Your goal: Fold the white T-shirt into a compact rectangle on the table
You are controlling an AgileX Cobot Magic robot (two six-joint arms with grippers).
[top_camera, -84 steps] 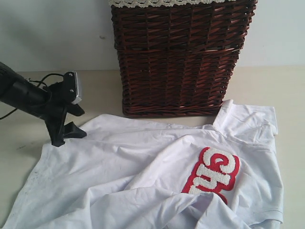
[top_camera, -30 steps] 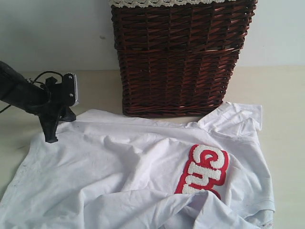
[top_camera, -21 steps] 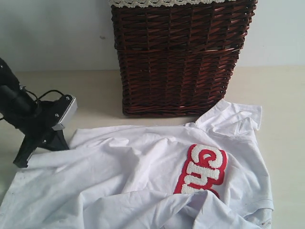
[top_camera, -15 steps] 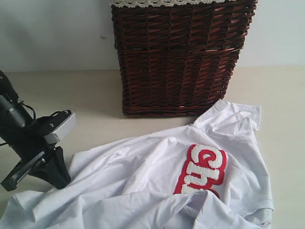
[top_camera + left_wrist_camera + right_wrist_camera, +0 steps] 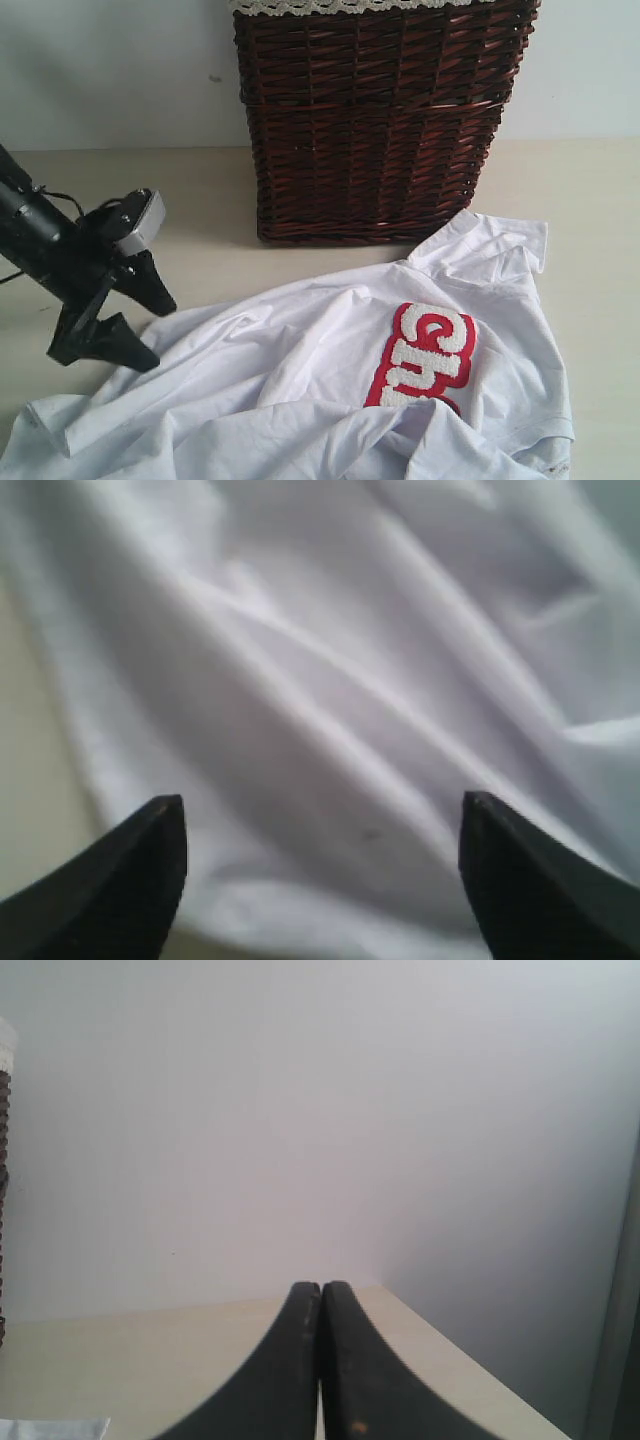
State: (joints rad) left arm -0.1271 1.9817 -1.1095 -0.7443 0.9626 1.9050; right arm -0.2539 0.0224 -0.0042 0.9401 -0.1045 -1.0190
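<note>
Crumpled white T-shirt (image 5: 300,380) lies on the table (image 5: 200,200) before a wicker basket (image 5: 370,120); left gripper (image 5: 148,330), wide open and empty, poised at its left edge, probably to grasp and spread it; right gripper (image 5: 320,1360) closed, idle.

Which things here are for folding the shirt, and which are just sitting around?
For the job:
- white T-shirt, crumpled
- table under it
- left hand, open at the shirt's edge

Just sitting there:
- dark brown wicker basket behind the shirt
- lace trim on the basket's top
- wall

The left hand (image 5: 150,332) gapes beside the rumpled white T-shirt (image 5: 300,400).
</note>
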